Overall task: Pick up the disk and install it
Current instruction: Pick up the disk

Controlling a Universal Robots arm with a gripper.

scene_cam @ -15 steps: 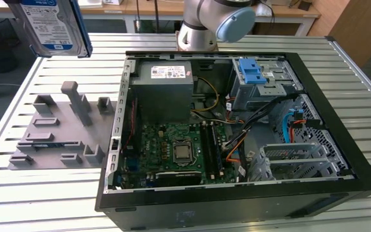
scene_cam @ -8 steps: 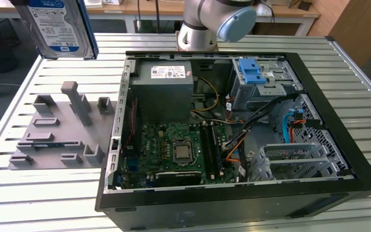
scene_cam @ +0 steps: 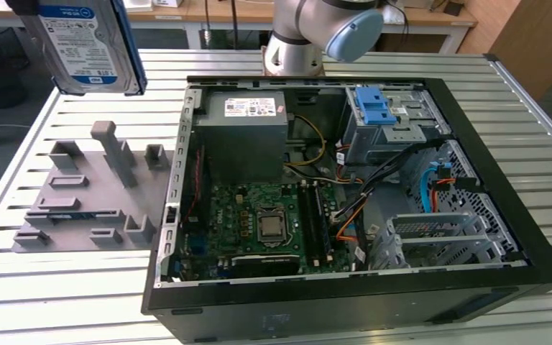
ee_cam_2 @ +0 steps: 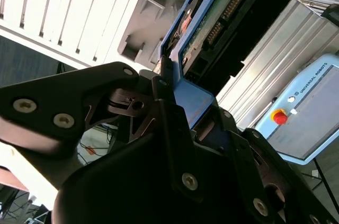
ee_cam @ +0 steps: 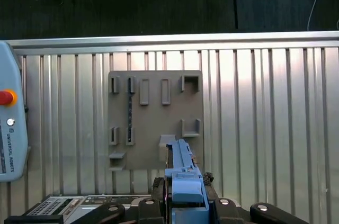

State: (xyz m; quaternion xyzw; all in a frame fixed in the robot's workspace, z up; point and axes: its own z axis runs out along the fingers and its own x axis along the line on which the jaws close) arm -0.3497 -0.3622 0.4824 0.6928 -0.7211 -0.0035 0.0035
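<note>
Status: pick-up complete, installation outstanding. The gripper (ee_cam: 183, 182) is clamped on the disk (scene_cam: 84, 43), its jaws closed against the blue frame, as both wrist views show.

Location: the disk hangs in the air at the exterior view's left, above the grey holder tray (scene_cam: 89, 194) and well apart from the open computer case (scene_cam: 353, 180). It is not seated in any bay.

Condition: silver body, white-and-blue label facing the exterior camera, blue plastic frame along the edges. The second wrist view shows its green circuit board and connector pins. No damage visible.
</note>
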